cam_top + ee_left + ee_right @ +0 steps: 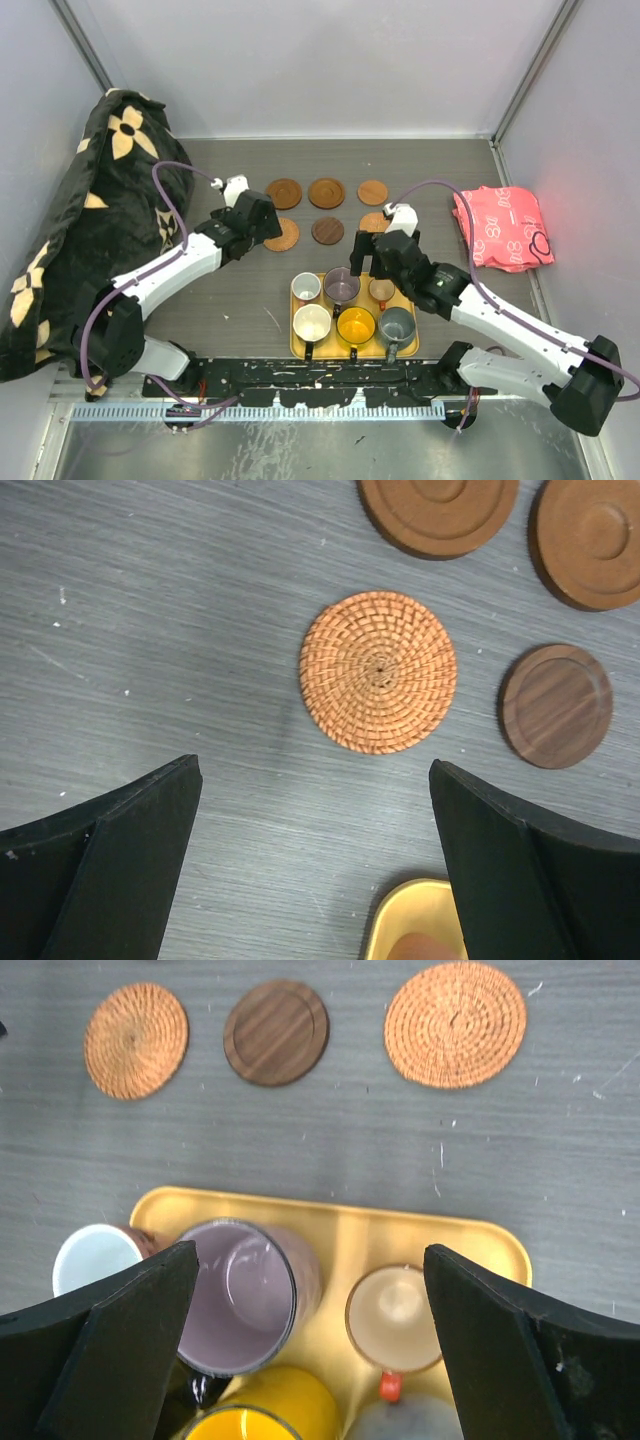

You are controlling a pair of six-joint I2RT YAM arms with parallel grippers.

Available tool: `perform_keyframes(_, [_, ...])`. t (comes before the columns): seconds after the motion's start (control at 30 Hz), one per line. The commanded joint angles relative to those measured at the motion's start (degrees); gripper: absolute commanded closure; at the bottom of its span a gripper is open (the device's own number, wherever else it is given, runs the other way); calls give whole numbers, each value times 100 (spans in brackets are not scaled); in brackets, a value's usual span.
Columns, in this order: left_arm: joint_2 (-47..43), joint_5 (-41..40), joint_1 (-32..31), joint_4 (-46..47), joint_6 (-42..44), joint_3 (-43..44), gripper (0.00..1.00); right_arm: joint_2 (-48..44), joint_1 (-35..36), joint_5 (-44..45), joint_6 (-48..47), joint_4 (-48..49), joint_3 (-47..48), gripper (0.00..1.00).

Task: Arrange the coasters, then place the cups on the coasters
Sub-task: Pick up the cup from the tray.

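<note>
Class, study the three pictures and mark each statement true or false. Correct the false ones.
1. All six cups stand on the yellow tray. True.
2. A cup sits on the dark wooden coaster. False: that coaster is bare, like the other five.
3. The left claw is open and holds nothing. True.
4. The right claw is shut on the purple cup. False: it is wide open over the tray and grips nothing.
5. The pink packet lies left of the tray. False: it lies to the right.
</note>
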Motion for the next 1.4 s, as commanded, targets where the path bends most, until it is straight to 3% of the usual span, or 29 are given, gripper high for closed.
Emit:
perform_keyframes(0.0, [-468, -516, -42, 433, -108, -240, 2, -136, 683, 1082, 542, -731, 221, 0])
perform_keyframes(0.17, [-786, -508, -45, 576, -102, -510, 2, -31, 1309, 1654, 1146, -1371, 329, 0])
perform_keyframes(0.67, [-626, -374, -45, 605, -4, -679, 2, 95, 2348, 1986, 1975, -1657, 270, 0])
perform_keyframes(1.37, [-445, -428, -32, 662, 78, -674, 2, -592, 2996, 2106, 3253, -2985, 159, 5])
